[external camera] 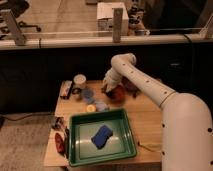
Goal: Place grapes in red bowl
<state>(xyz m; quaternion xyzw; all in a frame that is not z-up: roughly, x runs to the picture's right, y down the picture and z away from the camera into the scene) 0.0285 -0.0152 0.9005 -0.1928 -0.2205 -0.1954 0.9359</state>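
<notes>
A pale wooden table (145, 120) stands before a dark wall, with a glass partition above it. The robot's white arm (150, 85) sweeps in from the right of the green tray (73, 140) and bends down beyond the tray's far right corner. The tray fills the near middle of the table, and 1 blue sponge (102, 136) lies inside it. The red bowl (120, 94) sits on the table beyond the tray's far right corner. The gripper (109, 89) hangs at the bowl's left edge. How wide it is parted, or what it grips, cannot be told. 2 pale blue lids (88, 95) lie beyond the tray's far edge, and a white cup (79, 80) stands farther back.
</notes>
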